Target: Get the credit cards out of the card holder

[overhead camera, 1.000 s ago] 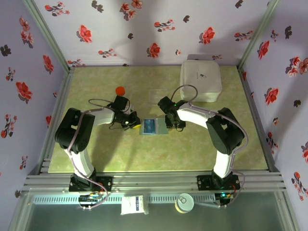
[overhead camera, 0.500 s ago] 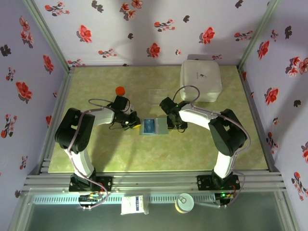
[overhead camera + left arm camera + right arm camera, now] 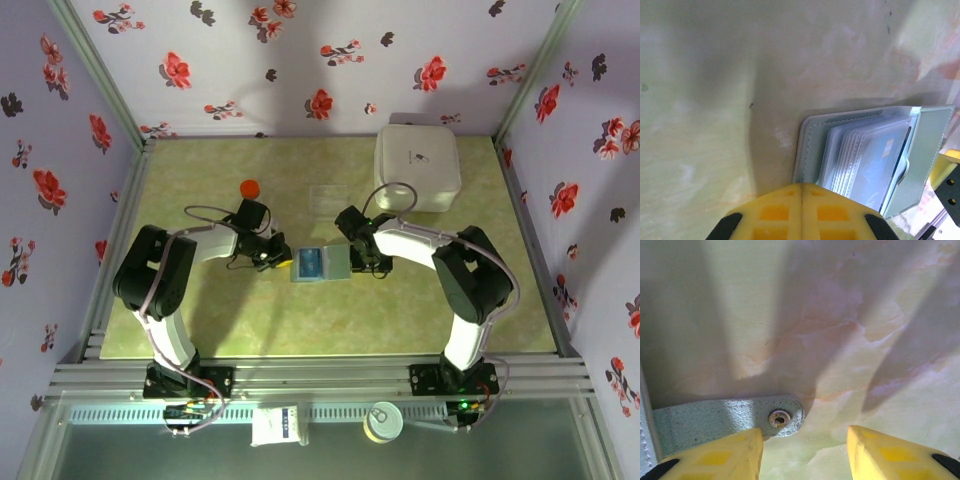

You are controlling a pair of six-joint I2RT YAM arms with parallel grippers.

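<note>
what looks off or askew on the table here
Nothing is spilled or broken. The grey-blue folding card holder lies open, its clear plastic sleeves fanned out unevenly with a blue card tucked inside, and its snap tab sticks out flat on the green marbled table.

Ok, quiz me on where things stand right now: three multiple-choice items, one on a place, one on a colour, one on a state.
1. Where does the card holder lie?
A) between the left gripper and the right gripper
B) on the white box
C) held up in the air

2. What colour is the credit card showing inside the open holder?
A) orange
B) green
C) blue

3. How does the right gripper stand?
A) shut on a card
B) open
C) shut on the holder

Answers:
1 A: the top view shows it flat on the table between both.
2 C: the left wrist view shows a blue face.
3 B: the right wrist view shows its fingers apart, gripping nothing.
</note>
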